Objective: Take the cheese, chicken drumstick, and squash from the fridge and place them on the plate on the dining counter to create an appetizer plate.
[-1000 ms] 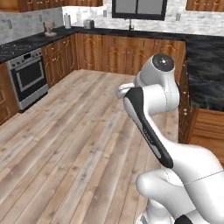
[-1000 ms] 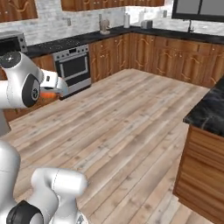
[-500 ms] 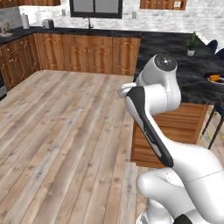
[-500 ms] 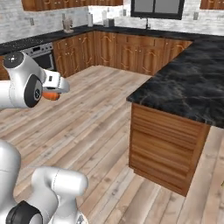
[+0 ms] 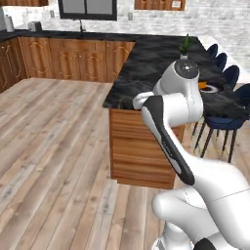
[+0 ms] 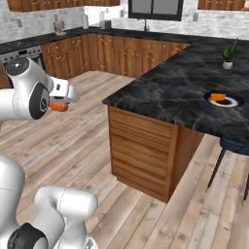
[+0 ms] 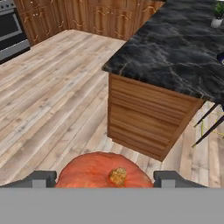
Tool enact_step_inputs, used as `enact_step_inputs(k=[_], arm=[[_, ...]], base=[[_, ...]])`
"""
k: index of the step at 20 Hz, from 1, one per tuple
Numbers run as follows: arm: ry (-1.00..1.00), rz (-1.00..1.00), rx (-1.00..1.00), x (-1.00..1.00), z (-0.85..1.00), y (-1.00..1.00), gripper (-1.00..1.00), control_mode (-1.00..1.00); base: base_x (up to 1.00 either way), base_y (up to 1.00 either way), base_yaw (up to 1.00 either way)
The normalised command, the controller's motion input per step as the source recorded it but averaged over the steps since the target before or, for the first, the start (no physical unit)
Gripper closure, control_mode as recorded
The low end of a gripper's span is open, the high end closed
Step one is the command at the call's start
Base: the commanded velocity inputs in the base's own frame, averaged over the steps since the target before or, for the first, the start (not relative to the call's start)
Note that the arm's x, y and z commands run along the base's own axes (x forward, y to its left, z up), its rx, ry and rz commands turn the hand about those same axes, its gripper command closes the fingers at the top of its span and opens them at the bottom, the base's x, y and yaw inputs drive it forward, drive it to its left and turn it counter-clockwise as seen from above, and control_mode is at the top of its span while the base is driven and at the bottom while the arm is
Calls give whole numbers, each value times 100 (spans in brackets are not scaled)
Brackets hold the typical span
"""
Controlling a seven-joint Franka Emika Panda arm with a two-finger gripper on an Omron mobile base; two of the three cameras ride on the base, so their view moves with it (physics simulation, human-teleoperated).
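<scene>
The end effector grips the squash between wide fingers, and the bench with its plate has swung into view, bringing delivery near.

I can read no text, label, brand, number or sign anywhere in these views. From my seat the black marble-veined dining counter carries no lettering along its edges or corners, and its brown wooden base shows plain boards. The small round white plate near the counter's right edge is unmarked, and the steel oven at the far left has no legible badge at this size.
</scene>
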Motion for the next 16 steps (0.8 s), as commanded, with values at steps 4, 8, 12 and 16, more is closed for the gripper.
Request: enact_step_inputs(k=[4, 8, 12, 16], arm=[[0, 0, 0, 0, 0, 0, 100, 100], [0, 0, 0, 0, 0, 0, 100, 100], [0, 0, 0, 0, 0, 0, 100, 100], [0, 0, 0, 0, 0, 0, 100, 100]], base=[[0, -100, 1], [0, -100, 14], [5, -100, 24], [8, -100, 30]])
